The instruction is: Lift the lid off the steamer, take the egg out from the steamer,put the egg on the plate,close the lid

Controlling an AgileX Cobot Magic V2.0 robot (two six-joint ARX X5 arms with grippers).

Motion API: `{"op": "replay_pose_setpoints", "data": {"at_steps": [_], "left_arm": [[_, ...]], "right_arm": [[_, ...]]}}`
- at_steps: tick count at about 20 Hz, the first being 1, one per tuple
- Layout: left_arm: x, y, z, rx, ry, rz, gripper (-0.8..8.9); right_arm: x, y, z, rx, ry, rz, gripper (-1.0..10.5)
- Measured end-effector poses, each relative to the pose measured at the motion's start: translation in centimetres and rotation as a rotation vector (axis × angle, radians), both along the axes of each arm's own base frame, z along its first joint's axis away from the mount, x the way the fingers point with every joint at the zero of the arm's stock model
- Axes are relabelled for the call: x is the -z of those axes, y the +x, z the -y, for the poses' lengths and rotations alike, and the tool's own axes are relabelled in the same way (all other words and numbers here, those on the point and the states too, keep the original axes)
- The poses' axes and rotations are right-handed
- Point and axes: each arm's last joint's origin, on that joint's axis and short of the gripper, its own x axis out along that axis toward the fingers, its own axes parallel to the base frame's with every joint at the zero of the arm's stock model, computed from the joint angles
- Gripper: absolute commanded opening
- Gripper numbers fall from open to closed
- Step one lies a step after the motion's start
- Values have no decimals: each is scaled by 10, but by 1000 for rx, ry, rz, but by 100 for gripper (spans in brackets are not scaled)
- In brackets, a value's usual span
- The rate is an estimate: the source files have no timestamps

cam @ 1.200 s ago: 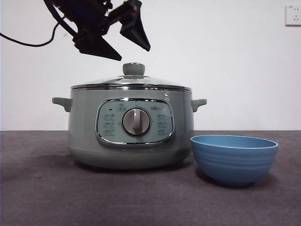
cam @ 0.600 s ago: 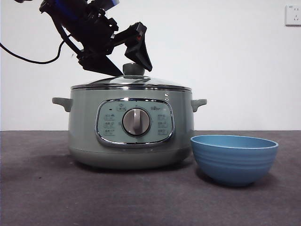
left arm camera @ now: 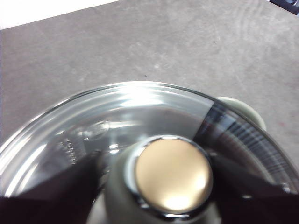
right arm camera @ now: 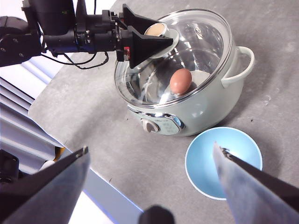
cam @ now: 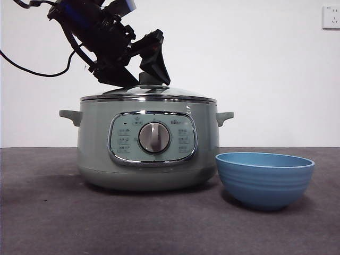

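1. Left hand [cam: 139,74] straddles the pale sage-green knob [left arm camera: 170,175], jaws spread wide either side, nothing gripped that I can see.
2. I judge we're on step one: close on the knob, then lift the round clear glass lid [cam: 149,93] off the sage-green electric steamer [cam: 147,143]. Brown egg [right arm camera: 180,80] waits inside.
3. Blue ridged bowl-shaped plate [cam: 264,178] sits on the worktop beside it; right hand [right arm camera: 149,163] hangs high, wide open.

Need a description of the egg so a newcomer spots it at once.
Find the big sage-green steamer in the middle of the grey table. Look down through its clear glass lid, where the left hand straddles the knob. The egg is the only brown oval inside, unlike the empty blue plate alongside.
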Motion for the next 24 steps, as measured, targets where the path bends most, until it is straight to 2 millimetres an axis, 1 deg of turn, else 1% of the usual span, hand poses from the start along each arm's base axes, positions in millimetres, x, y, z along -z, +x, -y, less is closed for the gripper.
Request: {"op": "replay_pose_setpoints", "data": {"at_steps": [2, 3, 15, 21, 24], "left_arm": [[-2, -1, 3, 12, -5, 6, 31], [-2, -1, 3, 13, -5, 6, -13], [-4, -2, 2, 13, -9, 10, -8], [-15, -8, -1, 4, -28, 24, -8], [-25, -16, -6, 0, -33, 36, -8]], "right_arm": [[0, 0, 0, 0, 0, 0, 445], [0, 0, 0, 0, 0, 0, 445], [0, 0, 0, 1, 0, 0, 445], [0, 0, 0, 1, -1, 0, 445], [0, 0, 0, 1, -1, 0, 445]]}}
